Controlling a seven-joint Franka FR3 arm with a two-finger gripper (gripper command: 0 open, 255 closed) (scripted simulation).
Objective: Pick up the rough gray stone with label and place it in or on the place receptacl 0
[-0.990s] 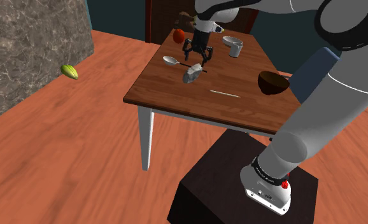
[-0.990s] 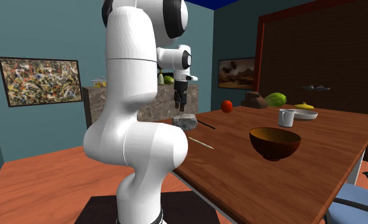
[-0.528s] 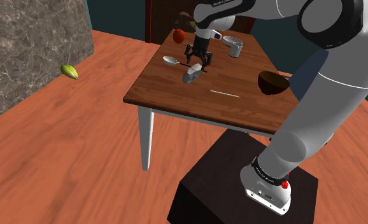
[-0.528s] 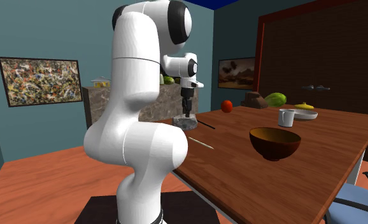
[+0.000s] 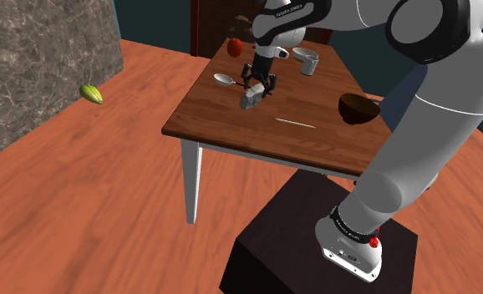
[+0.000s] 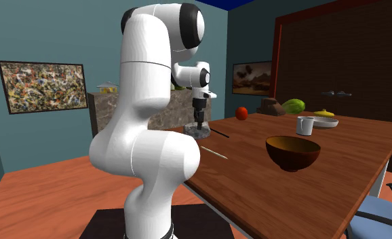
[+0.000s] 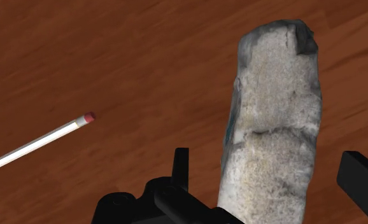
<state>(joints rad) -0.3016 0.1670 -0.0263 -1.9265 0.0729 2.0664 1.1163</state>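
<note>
Gray stone (image 5: 250, 100), upper middle of the shoulder view, sits between your gripper's (image 7: 270, 167) open fingers, untouched; lower slightly, centre, then close across its narrow width.

White glossy arm (image 6: 147, 136), dark round joint caps (image 6: 188, 20), two-finger gripper (image 5: 261, 85) with white housing and black fingers. White base collar (image 5: 348, 250) has small dark markings and a red knob (image 5: 373, 243). Black box stand (image 5: 273, 242).

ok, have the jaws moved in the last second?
Yes. In the shoulder view they dropped toward the grey stone on the table, now standing open either side of it.
</note>
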